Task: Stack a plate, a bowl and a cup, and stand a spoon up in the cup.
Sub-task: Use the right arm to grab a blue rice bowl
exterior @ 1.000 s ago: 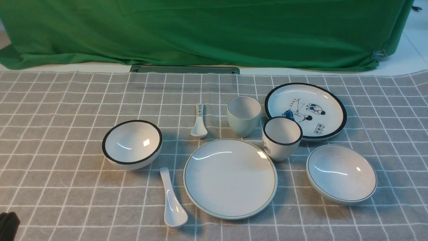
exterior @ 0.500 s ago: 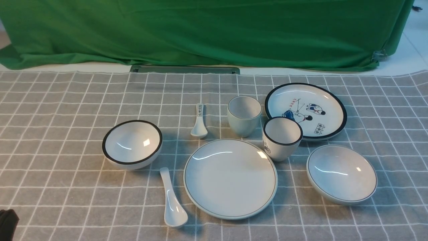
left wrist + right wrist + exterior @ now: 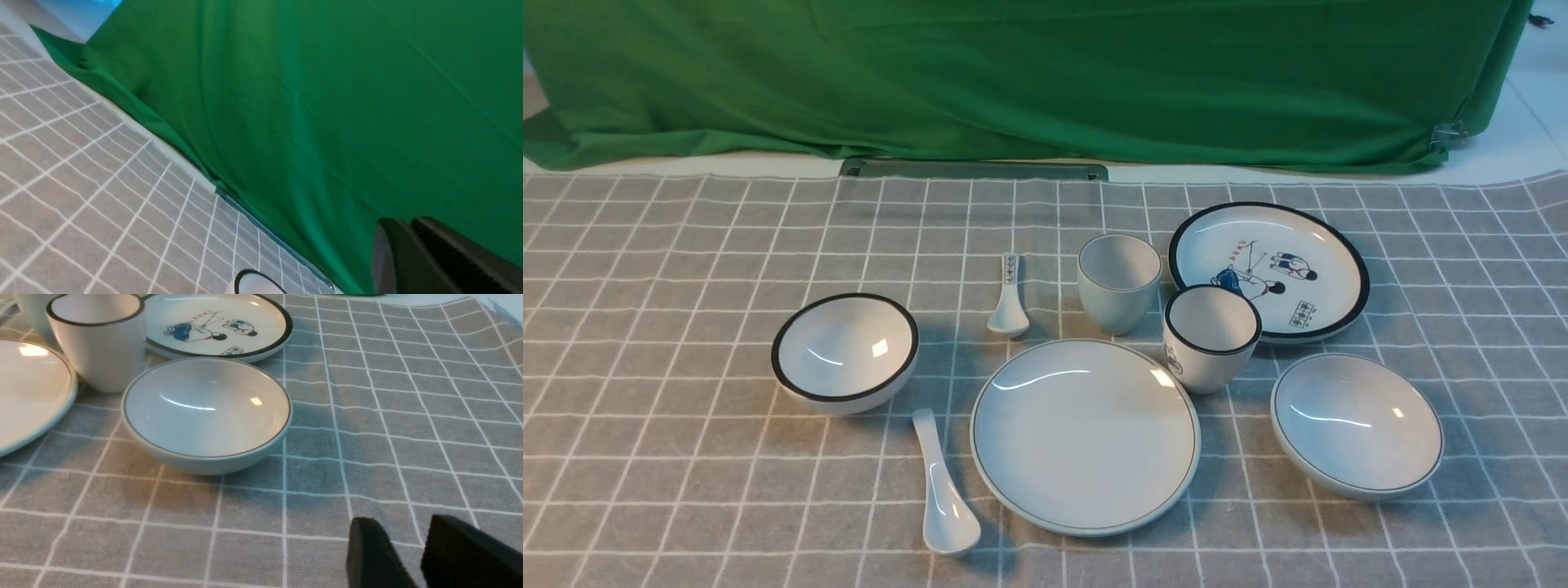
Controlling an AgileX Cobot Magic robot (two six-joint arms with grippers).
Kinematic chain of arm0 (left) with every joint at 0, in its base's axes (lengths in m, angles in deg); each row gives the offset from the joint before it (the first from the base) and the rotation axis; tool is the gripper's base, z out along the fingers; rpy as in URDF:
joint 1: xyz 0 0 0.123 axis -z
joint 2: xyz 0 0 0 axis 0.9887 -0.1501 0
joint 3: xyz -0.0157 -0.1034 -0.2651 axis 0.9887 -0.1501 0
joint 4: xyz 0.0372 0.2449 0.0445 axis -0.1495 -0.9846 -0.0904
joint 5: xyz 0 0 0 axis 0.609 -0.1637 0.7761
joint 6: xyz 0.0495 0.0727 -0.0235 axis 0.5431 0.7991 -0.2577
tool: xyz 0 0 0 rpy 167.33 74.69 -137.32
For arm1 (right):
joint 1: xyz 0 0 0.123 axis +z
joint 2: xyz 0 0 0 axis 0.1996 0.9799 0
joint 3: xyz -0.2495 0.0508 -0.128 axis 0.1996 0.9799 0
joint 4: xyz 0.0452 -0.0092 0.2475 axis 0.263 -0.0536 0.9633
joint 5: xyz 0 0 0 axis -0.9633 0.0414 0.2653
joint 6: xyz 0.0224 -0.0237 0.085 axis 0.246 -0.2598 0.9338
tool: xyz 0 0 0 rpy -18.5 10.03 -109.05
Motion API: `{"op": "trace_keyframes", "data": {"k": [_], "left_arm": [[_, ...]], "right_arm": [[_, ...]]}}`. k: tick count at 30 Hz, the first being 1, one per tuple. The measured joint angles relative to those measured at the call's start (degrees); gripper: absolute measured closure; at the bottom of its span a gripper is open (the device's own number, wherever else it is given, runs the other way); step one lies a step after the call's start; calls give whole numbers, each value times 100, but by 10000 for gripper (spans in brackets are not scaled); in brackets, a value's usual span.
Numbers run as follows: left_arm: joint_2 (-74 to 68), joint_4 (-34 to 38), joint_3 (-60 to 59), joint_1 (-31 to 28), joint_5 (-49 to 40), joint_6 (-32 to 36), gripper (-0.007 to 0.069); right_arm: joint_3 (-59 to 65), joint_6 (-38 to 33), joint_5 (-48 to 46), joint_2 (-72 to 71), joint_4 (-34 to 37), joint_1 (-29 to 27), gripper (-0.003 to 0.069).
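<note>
Nothing stacked yet: plate at table centre, bowl at its 3 o'clock, cup at 12, spoon at 8; R tool slightly spread & empty, L tool can't tell; bowl swung across could clip black-rimmed cup at 1 o'clock.

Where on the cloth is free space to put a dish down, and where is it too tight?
Free: the wide cloth left of the black-rimmed bowl; the strip between the dishes and the green curtain; the cloth right of the shallow bowl and the picture plate. Crowded: the middle, where the cup, picture cup and plate stand close together.
</note>
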Motion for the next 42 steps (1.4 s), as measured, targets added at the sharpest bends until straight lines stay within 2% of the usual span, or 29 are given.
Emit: {"op": "trace_keyframes", "data": {"k": [4,6,7,9,14,17,24,28,32,35,36,42], "left_arm": [[-189,-102,804,70,-1152,219,608],[-701,-117,1571,213,-2075,1008,608],[-756,-117,1635,226,-2153,1008,608],[-1614,-117,2427,349,-3154,1813,608],[-3517,-131,3641,488,-4862,2708,608],[-4147,-131,3948,779,-4953,2763,608],[-5536,-499,4368,2169,-4462,2859,608],[-5947,-544,4523,2508,-4298,2915,608],[-6003,-538,4614,2558,-4287,2994,608],[-5856,-538,4642,2568,-4287,3120,608],[-5845,-542,4642,2568,-4287,3126,608],[-5446,-574,4642,2568,-4287,3197,608]], "right_arm": [[0,0,6,0,0,0,417],[0,0,6,0,0,0,417],[0,0,6,0,0,0,417],[0,0,6,0,0,0,417],[0,0,6,0,0,0,417],[0,0,6,0,0,0,417],[0,0,1,0,0,0,417],[0,0,107,0,0,0,417],[0,58,487,0,22,0,417],[0,943,1264,0,334,0,417],[0,1010,1308,0,347,0,417],[0,2444,2155,0,456,-7,417]]}}
